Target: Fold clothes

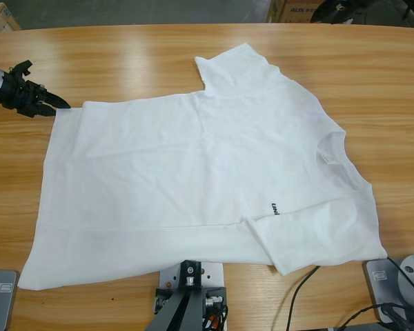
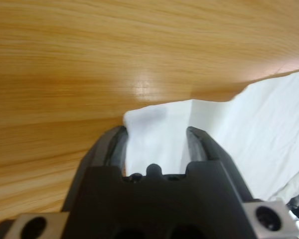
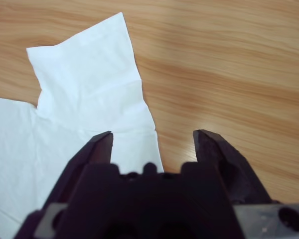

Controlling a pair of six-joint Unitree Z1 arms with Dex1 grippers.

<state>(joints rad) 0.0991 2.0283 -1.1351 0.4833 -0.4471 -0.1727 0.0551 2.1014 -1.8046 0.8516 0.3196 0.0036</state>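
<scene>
The T-shirt (image 1: pixel 193 179) lies on the desk (image 1: pixel 124 62) with its near side and near sleeve folded in. The left gripper (image 2: pixel 157 144) has its jaws apart around a hem corner, not yet clamped. The right gripper (image 3: pixel 154 144) hovers beside a sleeve (image 3: pixel 89 74), jaws apart. Risk: closing shallow, the left jaws may lose the thin corner on lifting.

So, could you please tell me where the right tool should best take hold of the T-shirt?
Probably the outer hem of the far sleeve: it lies flat and juts out from the T-shirt, with bare table around it. Come in from the table side, sliding one jaw under the edge. The right tool hangs open just short of it.
</scene>
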